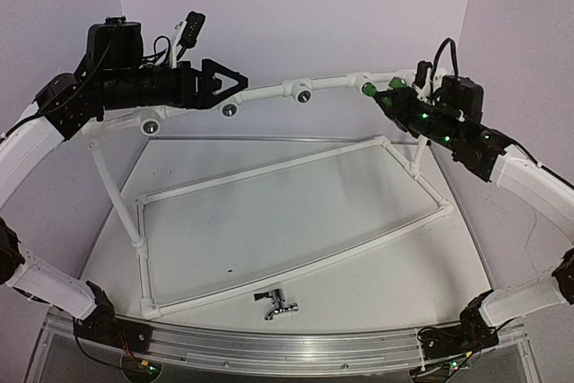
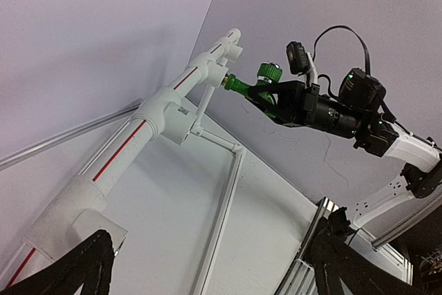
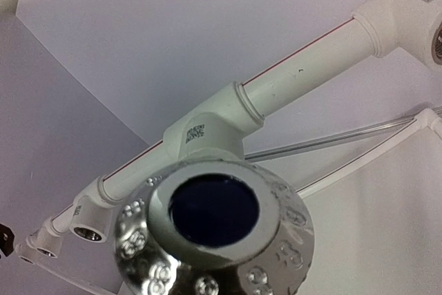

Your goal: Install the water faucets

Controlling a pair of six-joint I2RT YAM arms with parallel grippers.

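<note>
The green faucet [image 1: 375, 91] is held in my right gripper [image 1: 387, 96] at the right end of the raised white pipe [image 1: 269, 92]. In the left wrist view, the green faucet [image 2: 257, 88] points its threaded end into a pipe socket [image 2: 222, 74], with the right gripper [image 2: 280, 101] shut on its body. In the right wrist view, a round knob [image 3: 214, 233] with a dark centre hides the fingers. The chrome faucet [image 1: 276, 302] lies on the table near the front edge. My left gripper [image 1: 235, 83] is open beside the pipe; its fingers [image 2: 93, 267] are spread wide.
Open white sockets [image 1: 304, 93] [image 1: 230, 109] [image 1: 151, 126] sit along the raised pipe. A white pipe frame [image 1: 296, 271] lies on the table [image 1: 269, 221], with legs at both ends. The metal rail [image 1: 287, 343] runs along the front. Lilac walls enclose the back and sides.
</note>
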